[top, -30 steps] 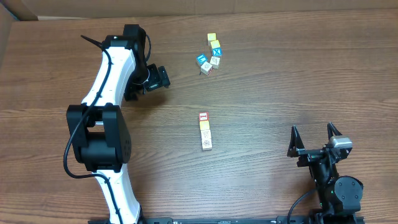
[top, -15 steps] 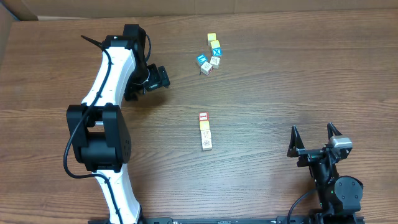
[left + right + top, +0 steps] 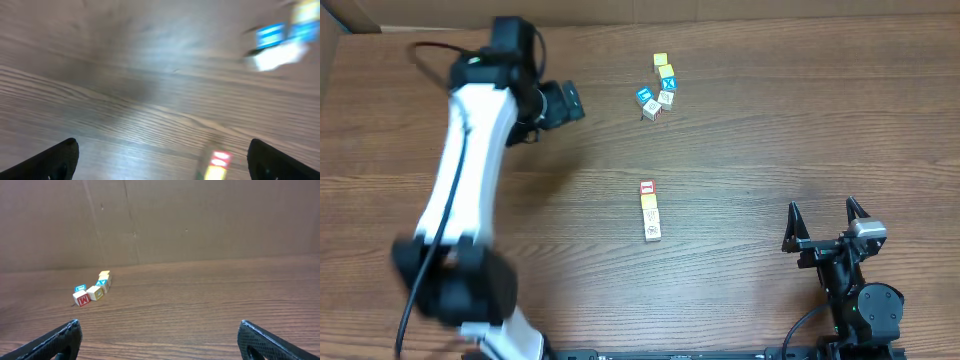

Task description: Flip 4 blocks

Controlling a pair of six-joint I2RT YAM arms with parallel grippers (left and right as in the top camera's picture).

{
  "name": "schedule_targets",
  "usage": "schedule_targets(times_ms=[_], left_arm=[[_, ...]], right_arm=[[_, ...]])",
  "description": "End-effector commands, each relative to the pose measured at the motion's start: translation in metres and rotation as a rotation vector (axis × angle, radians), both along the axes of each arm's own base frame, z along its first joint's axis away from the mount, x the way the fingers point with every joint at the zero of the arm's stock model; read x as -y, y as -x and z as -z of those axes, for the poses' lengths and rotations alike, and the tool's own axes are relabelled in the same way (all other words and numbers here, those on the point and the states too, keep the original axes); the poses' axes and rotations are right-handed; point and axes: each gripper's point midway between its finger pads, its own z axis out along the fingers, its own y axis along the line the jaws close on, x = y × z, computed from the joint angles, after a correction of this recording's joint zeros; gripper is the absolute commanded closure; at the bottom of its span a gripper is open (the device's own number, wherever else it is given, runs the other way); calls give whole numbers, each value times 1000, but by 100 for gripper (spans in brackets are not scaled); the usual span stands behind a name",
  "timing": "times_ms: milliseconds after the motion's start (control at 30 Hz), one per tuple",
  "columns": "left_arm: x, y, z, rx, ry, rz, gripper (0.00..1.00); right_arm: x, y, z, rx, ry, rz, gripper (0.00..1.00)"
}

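Observation:
A short row of blocks (image 3: 650, 210) lies at the table's middle, a red-and-white one (image 3: 647, 187) at its far end and paler ones behind it toward me. In the blurred left wrist view the red-and-white block (image 3: 219, 159) shows, at the bottom edge. My left gripper (image 3: 568, 103) hangs open at the back left, well away from the row, and its fingers (image 3: 64, 156) hold nothing. At the front right my right gripper (image 3: 823, 214) also stands open and empty, its fingertips (image 3: 67, 332) wide apart.
A loose cluster of other cubes (image 3: 660, 85) with blue and yellow faces sits at the back centre, seen too in the right wrist view as the cluster (image 3: 92, 291) before a brown cardboard wall (image 3: 160, 220). In the left wrist view a blue cube (image 3: 272, 35) is smeared.
The left arm has swung up and back toward the far left, carrying its open gripper slightly away from the blocks. The right arm and all blocks are unmoved.

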Motion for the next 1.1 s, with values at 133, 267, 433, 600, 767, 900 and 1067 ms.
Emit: schedule_targets(times_ms=[133,267,433,600,767,900,1067], left_arm=[[-4,75,-175,479,20,-7,0],[-16,131,-235,686,-17,-36,0],[-35,194,-243,711,-89,-99,0],[-37,223,-225,653,-89,-107,0],[-38,234,-194,609,-98,-109,0],[-38,228,-165,629,-89,-125,0],[-34,217,-136,716,-60,-118,0]], right_arm=[[3,0,2,5,10,14,0],[3,0,2,5,11,14,0],[3,0,2,5,10,14,0],[3,0,2,5,10,14,0],[3,0,2,5,10,14,0],[3,0,2,5,11,14,0],[3,0,2,5,10,14,0]])
